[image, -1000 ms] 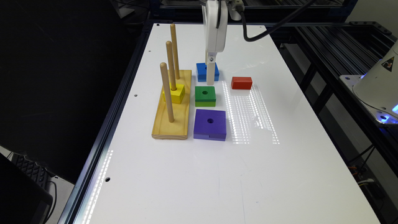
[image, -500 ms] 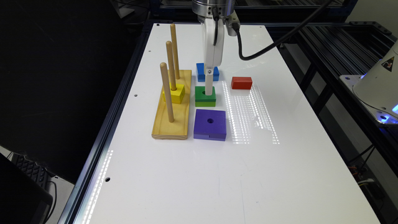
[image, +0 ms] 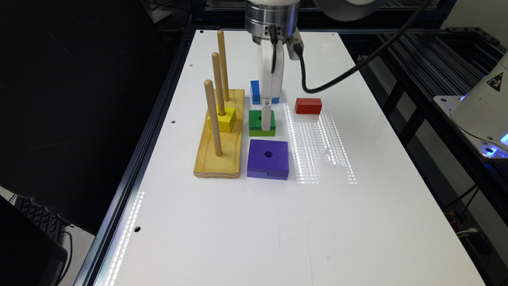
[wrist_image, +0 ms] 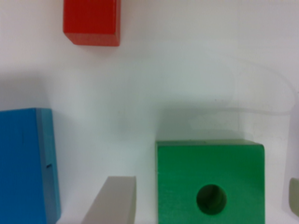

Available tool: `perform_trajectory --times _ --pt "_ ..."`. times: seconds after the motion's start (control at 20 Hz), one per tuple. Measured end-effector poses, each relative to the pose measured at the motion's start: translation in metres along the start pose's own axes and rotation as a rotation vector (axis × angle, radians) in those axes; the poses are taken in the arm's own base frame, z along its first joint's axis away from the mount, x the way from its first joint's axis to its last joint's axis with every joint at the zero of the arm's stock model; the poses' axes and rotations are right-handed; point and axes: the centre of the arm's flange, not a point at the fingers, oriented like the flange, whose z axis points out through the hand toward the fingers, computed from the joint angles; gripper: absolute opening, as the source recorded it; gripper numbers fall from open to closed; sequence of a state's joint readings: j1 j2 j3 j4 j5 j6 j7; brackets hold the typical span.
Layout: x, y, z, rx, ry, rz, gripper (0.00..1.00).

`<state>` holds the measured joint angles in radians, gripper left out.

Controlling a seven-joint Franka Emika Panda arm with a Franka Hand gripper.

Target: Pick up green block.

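Observation:
The green block [image: 256, 120] lies flat on the white table [image: 278, 222], between the blue block [image: 254, 92] and the larger purple block [image: 268, 159]. Its dark green top and round hole are plain in the wrist view [wrist_image: 210, 182]. My gripper [image: 267, 121] is lowered straight over it, open. In the wrist view the gripper [wrist_image: 205, 191] has one grey finger [wrist_image: 114, 200] beside the block on one side and the other finger [wrist_image: 294, 193] on the opposite side, each a little apart from it.
A wooden base [image: 220, 139] with three upright pegs stands at the exterior view's left of the blocks, a yellow block [image: 222, 119] on its middle peg. A red block [image: 308, 105] lies at the exterior view's right. The arm's black cable [image: 329, 79] hangs behind.
The gripper has moved from over the blue block toward the purple block and come down, so its fingers now stand on either side of the green block.

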<state>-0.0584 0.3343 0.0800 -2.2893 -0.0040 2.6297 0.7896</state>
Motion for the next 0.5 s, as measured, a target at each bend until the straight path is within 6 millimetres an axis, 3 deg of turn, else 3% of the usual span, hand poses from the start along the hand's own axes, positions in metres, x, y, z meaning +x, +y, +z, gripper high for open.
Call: perform_trajectory --times 0.5 --pt "-0.0004 0.0006 0.0066 -0.003 -0.005 0.001 1.0"
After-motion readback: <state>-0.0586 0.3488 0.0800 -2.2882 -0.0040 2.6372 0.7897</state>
